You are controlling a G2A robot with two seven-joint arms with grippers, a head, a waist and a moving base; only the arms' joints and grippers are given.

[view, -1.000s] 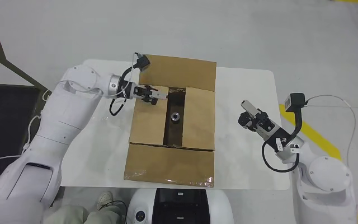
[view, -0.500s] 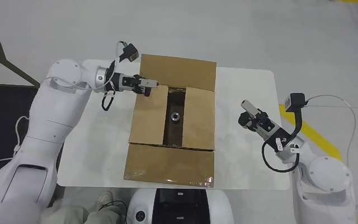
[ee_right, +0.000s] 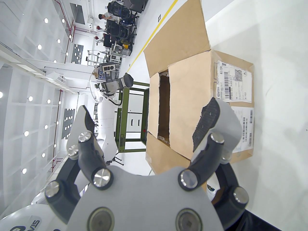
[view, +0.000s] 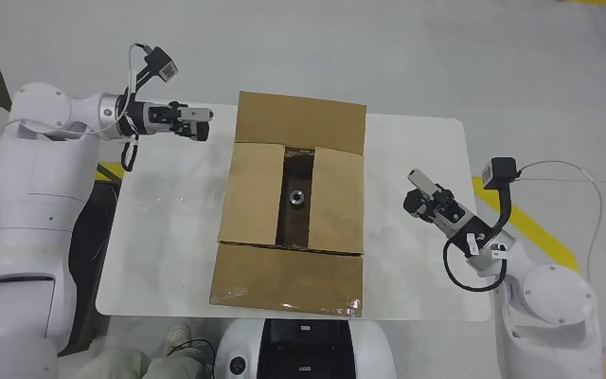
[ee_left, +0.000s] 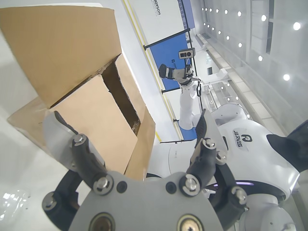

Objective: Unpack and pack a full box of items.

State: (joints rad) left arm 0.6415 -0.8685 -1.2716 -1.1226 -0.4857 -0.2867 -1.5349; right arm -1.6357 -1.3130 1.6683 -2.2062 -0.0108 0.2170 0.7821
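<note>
Cardboard box [view: 251, 199] part-open on white table [view: 417, 275], left tool [view: 201, 124] spread, right tool [view: 412, 189] spread, both apart from box

Matt brown cardboard box [view: 251, 194] on a smooth white table [view: 417, 256].

Bright ceiling spotlights [ee_left: 296, 26] cast only soft, faint shadows.
</note>
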